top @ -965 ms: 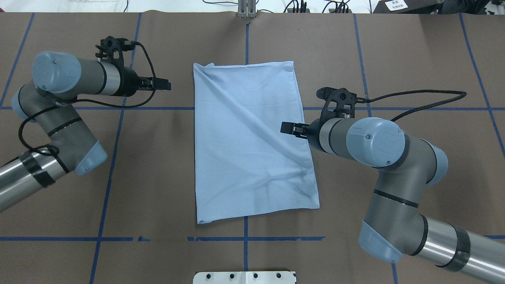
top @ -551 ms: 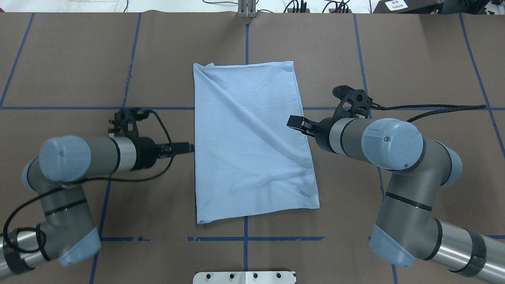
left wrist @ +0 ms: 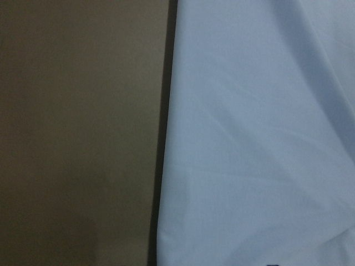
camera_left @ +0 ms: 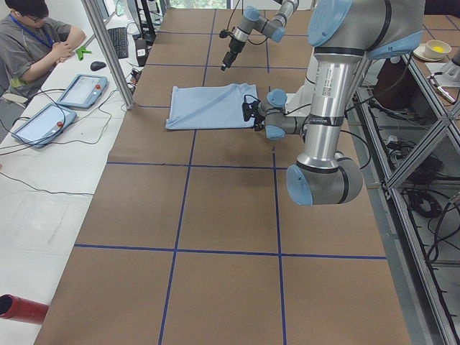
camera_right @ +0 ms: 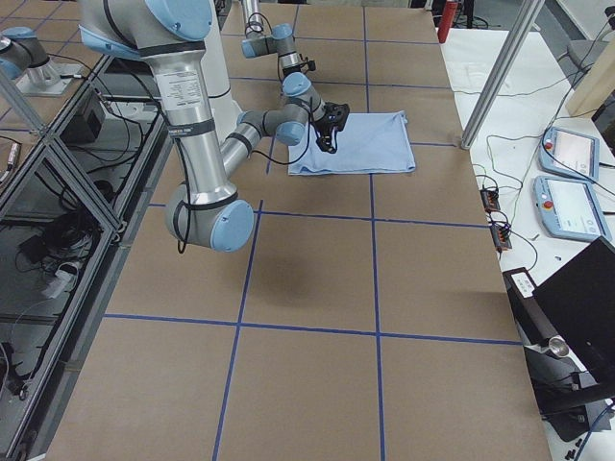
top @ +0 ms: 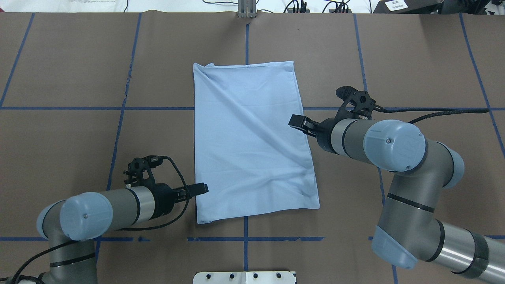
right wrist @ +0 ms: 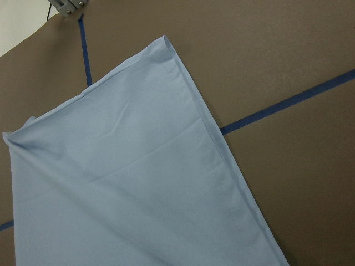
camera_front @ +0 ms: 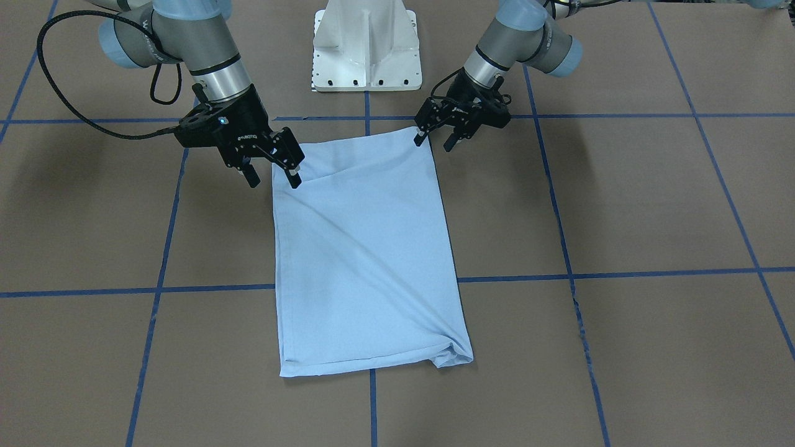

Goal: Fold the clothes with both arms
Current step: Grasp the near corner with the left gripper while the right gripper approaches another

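Observation:
The clothes are one light blue T-shirt folded into a long rectangle and lying flat mid-table; its print and label are hidden. My left gripper is low at the shirt's near-left corner, and its jaws stand open around the corner in the front-facing view. The left wrist view shows the shirt's edge against brown paper. My right gripper hovers open over the shirt's right side, with nothing between its fingers. The right wrist view looks down on the far part of the shirt.
The white pedestal base stands at the robot's side of the table. Blue tape lines grid the brown paper. A seated person and tablets are beyond the far edge, by a metal post.
My left arm has swept toward the robot along the shirt's left edge, from far left down to the near-left corner. The right gripper shifted slightly rightward. The shirt has not moved.

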Robot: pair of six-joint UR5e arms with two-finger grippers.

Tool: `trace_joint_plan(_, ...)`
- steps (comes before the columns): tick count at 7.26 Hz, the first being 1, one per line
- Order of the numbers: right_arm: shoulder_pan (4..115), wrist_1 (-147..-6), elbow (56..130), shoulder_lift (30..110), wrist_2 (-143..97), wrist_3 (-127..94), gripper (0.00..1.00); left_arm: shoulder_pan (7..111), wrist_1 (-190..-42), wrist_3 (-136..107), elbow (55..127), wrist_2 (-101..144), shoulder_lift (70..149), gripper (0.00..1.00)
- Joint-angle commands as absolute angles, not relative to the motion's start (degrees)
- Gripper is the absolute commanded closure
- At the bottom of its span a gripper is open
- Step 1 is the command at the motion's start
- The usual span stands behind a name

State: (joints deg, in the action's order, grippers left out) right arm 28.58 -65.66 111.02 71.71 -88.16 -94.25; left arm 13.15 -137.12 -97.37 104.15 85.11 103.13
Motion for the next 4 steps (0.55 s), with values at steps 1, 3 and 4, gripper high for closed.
trace_joint_plan(1,28.6,-65.7,111.0,71.7,-88.2,-94.3,0.0,11.1,-137.0,-101.8,103.5,83.2,104.1,0.22)
trace_joint_plan(3,28.6,-65.7,110.9,71.6,-88.1,-94.3,0.0,9.9,-136.9,-102.0,103.3,82.1,104.3,0.22)
trace_joint_plan(4,28.6,-65.7,110.9,71.6,-88.1,-94.3,0.0,9.8,-136.9,-102.0,102.8,82.1,104.2,0.22)
